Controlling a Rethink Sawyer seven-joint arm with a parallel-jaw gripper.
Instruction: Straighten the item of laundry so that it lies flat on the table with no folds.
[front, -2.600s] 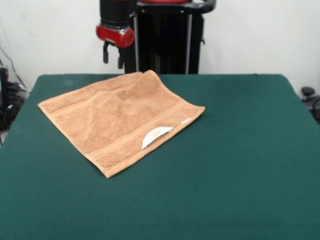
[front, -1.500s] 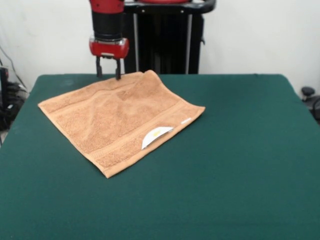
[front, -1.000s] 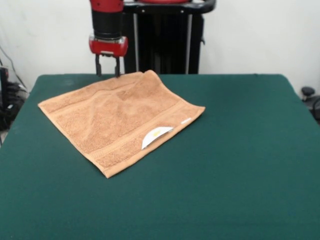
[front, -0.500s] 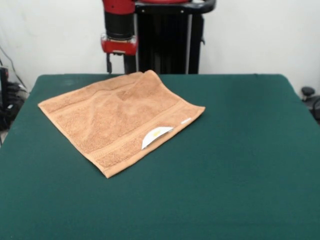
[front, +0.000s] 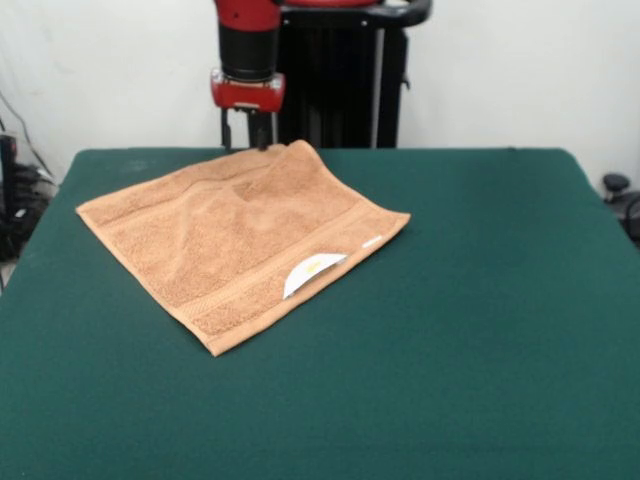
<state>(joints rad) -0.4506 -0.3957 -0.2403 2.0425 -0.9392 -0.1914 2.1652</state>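
Towel mostly flat, far corner unfinished.
I counted one table (front: 480, 350), one towel (front: 235, 235), one white label (front: 310, 268) and one gripper (front: 248, 132). The towel lay spread as a diamond toward 10 o'clock of the table's middle, its label at the 4 o'clock edge. I judged most of it smoothed; a raised fold remained at the 12 o'clock corner (front: 295, 155). At the far edge the gripper hung just above that corner, fingers fully open, holding nothing.
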